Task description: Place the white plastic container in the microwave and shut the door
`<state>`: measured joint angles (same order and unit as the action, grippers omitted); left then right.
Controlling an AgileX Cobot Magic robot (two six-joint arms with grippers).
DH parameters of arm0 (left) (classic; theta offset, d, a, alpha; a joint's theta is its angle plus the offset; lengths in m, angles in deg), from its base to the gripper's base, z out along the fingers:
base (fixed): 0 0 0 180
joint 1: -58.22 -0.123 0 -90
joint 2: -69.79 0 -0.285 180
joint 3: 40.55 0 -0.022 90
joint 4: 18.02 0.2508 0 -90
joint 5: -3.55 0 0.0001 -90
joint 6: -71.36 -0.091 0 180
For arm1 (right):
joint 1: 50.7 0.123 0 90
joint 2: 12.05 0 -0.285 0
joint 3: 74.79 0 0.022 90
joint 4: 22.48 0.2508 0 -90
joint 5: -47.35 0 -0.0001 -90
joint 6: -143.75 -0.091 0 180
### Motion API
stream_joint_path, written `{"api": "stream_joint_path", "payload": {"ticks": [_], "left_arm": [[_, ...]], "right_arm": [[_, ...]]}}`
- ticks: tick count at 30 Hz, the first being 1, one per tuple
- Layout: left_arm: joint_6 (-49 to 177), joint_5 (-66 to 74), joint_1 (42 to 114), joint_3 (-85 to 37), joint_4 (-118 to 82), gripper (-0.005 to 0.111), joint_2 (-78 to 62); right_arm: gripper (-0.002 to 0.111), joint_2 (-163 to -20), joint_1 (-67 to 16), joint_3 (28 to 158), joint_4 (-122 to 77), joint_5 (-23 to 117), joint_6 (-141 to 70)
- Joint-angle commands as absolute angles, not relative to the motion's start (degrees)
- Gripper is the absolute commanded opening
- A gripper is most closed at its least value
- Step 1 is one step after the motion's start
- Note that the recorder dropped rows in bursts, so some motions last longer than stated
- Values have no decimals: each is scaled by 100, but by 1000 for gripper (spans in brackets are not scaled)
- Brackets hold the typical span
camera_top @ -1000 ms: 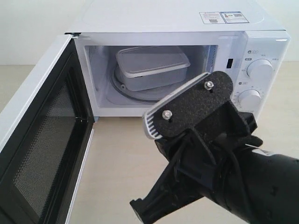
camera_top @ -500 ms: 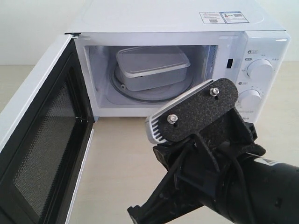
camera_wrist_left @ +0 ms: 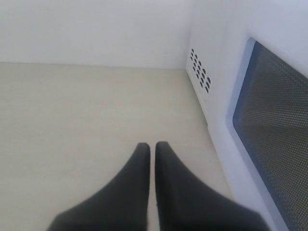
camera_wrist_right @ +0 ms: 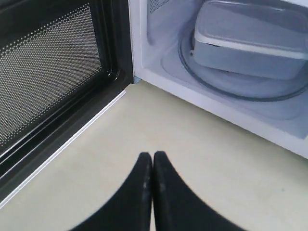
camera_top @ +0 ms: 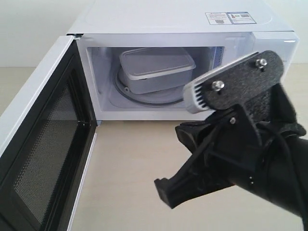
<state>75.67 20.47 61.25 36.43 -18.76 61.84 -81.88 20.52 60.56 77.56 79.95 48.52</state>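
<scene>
The white plastic container (camera_top: 156, 70) sits lidded on the glass turntable (camera_top: 144, 99) inside the microwave (camera_top: 168, 19). The door (camera_top: 43, 144) stands swung wide open to the left, its black mesh inner face showing. My right gripper (camera_top: 165, 192) hangs shut and empty over the table in front of the cavity. Its wrist view shows the shut right gripper (camera_wrist_right: 153, 156) short of the container (camera_wrist_right: 255, 43) and the door (camera_wrist_right: 48, 72). My left gripper (camera_wrist_left: 152, 147) is shut on nothing, beside the door's outer window (camera_wrist_left: 279, 134). It is out of the exterior view.
The right arm's camera mount (camera_top: 236, 82) hides the dial panel in the exterior view. Vent holes (camera_wrist_left: 199, 70) mark the microwave's left side. Pale wooden tabletop (camera_top: 125, 163) lies in front of the cavity, and a white wall stands behind.
My right arm has swung to the right and risen, so its camera mount now covers the dials. The container and the door have not moved.
</scene>
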Motion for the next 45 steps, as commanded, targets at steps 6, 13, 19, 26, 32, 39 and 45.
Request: {"api": "stream_joint_path", "payload": {"ticks": [6,13,19,26,32,39,45], "left_arm": [[7536,2052,6111,3666,-1864,4,6200],[7536,2052,6111,3666,-1864,4,6200],[7536,2052,6111,3666,-1864,4,6200],[7536,2052,6111,3666,-1864,4,6200],[7536,2052,6111,3666,-1864,4,6200],[7536,2052,6111,3666,-1864,4,6200],[7536,2052,6111,3666,-1864,4,6200]], "right_arm": [[0,-6612,-445,4901,7746,4916,4747],[0,-4656,-1960,3687,7746,4344,4626],[0,-2887,-3309,2915,7746,4009,4611],[0,-2120,-4048,2800,7746,4216,4650],[0,-2111,-4048,2800,7746,4303,4600],[0,-2111,-4038,2800,7746,4305,4600],[0,-2111,-4038,2800,7746,4147,4447]]}}
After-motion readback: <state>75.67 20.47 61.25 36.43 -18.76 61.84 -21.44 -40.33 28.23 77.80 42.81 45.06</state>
